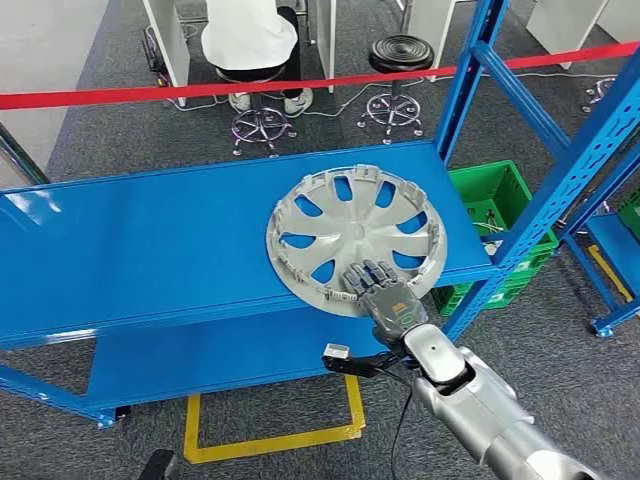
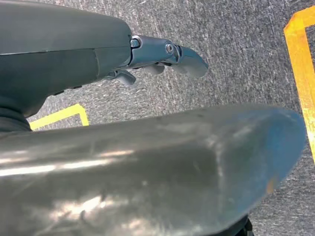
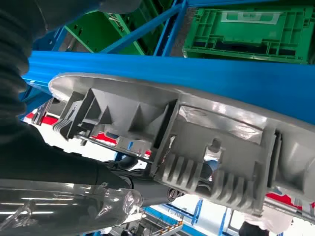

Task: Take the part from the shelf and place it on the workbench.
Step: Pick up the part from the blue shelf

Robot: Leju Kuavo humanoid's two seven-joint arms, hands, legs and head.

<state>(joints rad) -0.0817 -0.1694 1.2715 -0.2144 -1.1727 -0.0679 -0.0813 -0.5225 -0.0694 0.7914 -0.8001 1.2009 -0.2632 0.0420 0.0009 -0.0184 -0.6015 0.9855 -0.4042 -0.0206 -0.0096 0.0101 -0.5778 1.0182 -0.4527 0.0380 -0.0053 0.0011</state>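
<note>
A grey wheel cover (image 1: 356, 238) lies on the blue shelf (image 1: 151, 250) at centre frame, its near rim overhanging, where the robot's right hand (image 1: 375, 289) reaches over it. The right wrist view shows the cover's ribbed underside. At right, a green crate (image 1: 494, 195) holds small parts; the left hand (image 2: 163, 56) hangs over carpet, its grip unclear.

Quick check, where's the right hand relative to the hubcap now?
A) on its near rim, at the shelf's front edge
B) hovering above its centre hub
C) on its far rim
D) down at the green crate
A: in the head view the right hand lies on the near rim of the grey hubcap, which overhangs the front edge of the blue shelf.
</note>
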